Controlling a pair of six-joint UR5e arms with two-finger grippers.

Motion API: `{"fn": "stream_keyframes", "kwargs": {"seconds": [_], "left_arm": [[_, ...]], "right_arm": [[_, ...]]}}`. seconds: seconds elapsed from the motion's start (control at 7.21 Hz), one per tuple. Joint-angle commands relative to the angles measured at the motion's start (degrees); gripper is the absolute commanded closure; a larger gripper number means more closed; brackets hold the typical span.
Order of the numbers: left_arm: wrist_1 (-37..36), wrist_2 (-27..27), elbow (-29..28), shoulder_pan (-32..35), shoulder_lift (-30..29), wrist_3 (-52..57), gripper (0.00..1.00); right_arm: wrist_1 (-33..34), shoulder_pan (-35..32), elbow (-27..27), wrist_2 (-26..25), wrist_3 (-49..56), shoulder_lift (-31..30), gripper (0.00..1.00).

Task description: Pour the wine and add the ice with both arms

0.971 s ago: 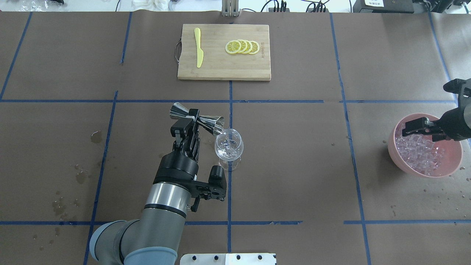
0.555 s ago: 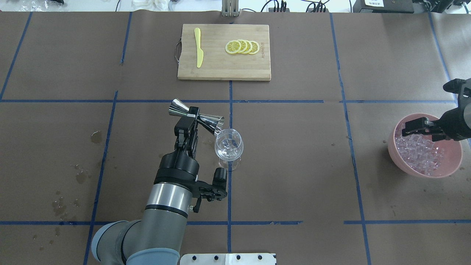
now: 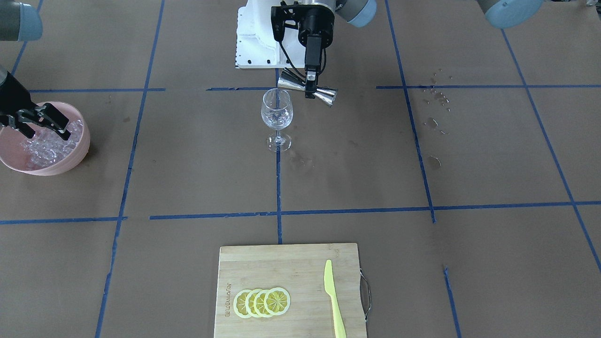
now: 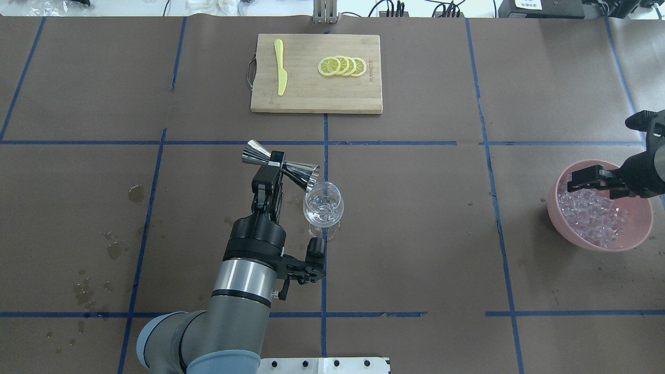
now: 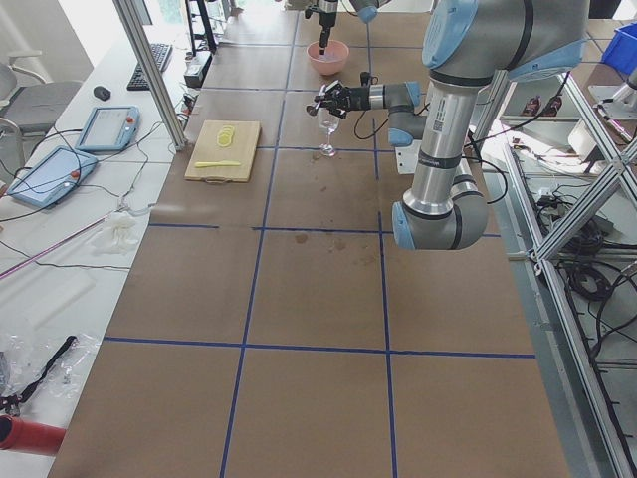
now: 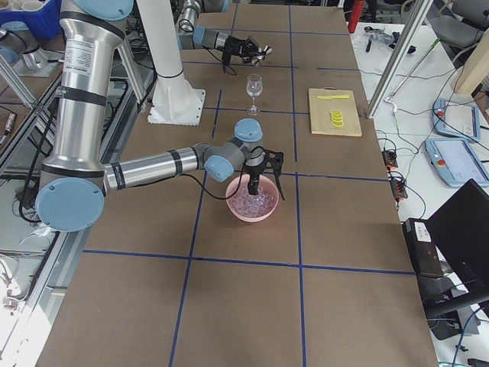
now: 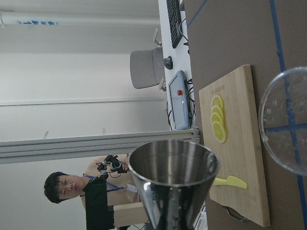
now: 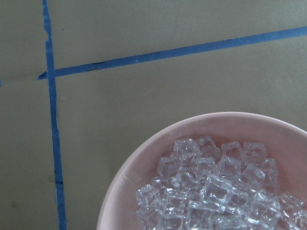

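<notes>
**Desk:** Why is the jigger lying on its side?

**Spotter:** Your left gripper [image 4: 275, 161], fingers pinching the steel jigger [image 4: 298, 171] at its waist, holds it tipped nearly level. Its mouth is just beside the rim of the wine glass [image 4: 323, 205] at mid-worktop [image 4: 415, 234]. That reads as the pouring step: a low mouth lets the measure run into the glass. Whether anything is flowing, you cannot tell here.

**Desk:** And the other arm, far off to the side?

**Spotter:** Your right gripper [image 4: 584, 179] hangs over the pink bowl [image 4: 571, 236], well apart from the glass, so the two arms work without crossing. Its fingers are spread, with nothing between them.

**Desk:** Where is the ice against those fingers?

**Spotter:** The ice [image 4: 595, 215] lies heaped in the bowl, beneath the spread fingertips. The right side view suggests the tips are down near the top of the heap, but contact cannot be confirmed. Your right wrist camera shows only cubes and the bowl's rim, no fingers. By my reading, you lower and close on a cube next.
</notes>
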State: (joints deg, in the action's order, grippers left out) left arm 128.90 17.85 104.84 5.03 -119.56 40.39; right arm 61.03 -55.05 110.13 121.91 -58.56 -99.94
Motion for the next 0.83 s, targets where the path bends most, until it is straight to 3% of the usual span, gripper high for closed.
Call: {"fn": "stream_keyframes", "kwargs": {"seconds": [0.0, 0.28, 0.69], "left_arm": [[5.4, 0.0, 0.0, 0.6, 0.3, -0.3, 1.00], [11.4, 0.0, 0.0, 1.7, 0.9, -0.4, 1.00], [12.5, 0.1, 0.1, 3.9, 2.1, -2.9, 1.00]], "right_arm": [[0.1, 0.0, -0.1, -0.3, 0.5, -0.1, 0.00], [-0.3, 0.0, -0.1, -1.8, 1.4, -1.3, 0.00], [-0.2, 0.5, -0.3, -2.2, 6.1, -2.7, 0.00]]}}
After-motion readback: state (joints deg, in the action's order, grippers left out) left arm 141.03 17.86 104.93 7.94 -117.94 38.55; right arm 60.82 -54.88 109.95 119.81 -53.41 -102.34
